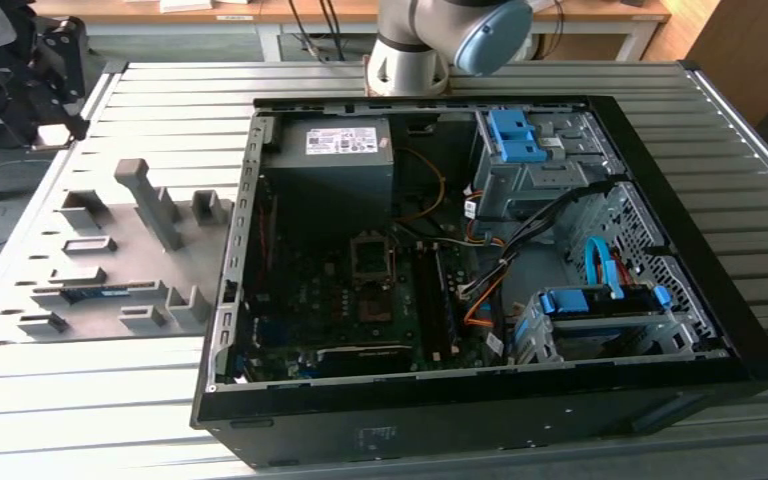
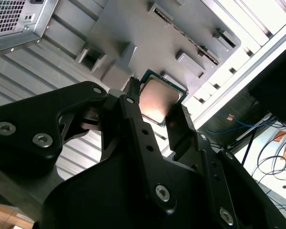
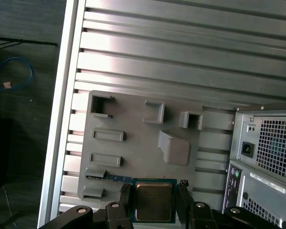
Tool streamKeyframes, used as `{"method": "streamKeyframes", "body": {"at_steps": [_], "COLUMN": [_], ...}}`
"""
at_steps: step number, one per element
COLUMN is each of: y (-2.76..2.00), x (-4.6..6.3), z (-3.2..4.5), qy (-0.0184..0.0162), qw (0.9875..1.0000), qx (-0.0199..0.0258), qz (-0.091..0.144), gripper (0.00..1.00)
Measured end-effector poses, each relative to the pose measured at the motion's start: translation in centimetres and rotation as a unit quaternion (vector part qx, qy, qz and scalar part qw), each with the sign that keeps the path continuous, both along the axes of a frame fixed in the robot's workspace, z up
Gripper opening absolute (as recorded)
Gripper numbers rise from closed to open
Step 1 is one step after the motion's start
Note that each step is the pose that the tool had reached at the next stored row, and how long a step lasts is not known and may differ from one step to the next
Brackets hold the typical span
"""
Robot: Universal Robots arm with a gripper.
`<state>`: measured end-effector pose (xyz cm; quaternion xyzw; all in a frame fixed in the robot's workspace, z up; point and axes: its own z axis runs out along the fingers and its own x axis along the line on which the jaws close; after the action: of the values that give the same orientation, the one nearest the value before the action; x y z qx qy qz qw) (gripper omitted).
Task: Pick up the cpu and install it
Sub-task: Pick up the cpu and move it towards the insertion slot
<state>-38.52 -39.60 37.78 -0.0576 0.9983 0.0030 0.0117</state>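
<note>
The cpu (image 2: 159,97) (image 3: 154,202) is a thin square chip with a pale metal top and a green rim. My gripper (image 2: 156,102) (image 3: 154,195) is shut on it, with one black finger (image 2: 131,110) (image 3: 125,196) against each of two opposite edges. In both wrist views the chip hangs above the grey parts fixture (image 3: 133,138) (image 2: 133,33). In the exterior view the open computer case (image 1: 704,330) lies on the table, and the motherboard's square socket (image 1: 371,256) sits near its middle.
The grey fixture (image 1: 131,250) lies on the ribbed metal table (image 1: 117,400) at the exterior view's left of the case, with a blue-green memory stick (image 1: 91,293) (image 3: 109,177) in one slot. The arm's base (image 1: 411,55) stands behind the case. Cables (image 1: 491,270) run inside the case.
</note>
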Motion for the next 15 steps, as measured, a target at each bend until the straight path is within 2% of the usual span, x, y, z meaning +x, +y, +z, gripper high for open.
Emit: {"method": "streamKeyframes", "body": {"at_steps": [15], "y": [0.0], "x": [3.1], "z": [0.0], "qy": [0.0], "qw": [1.0], "qx": [0.0], "qz": [0.0], "gripper": [0.47]}}
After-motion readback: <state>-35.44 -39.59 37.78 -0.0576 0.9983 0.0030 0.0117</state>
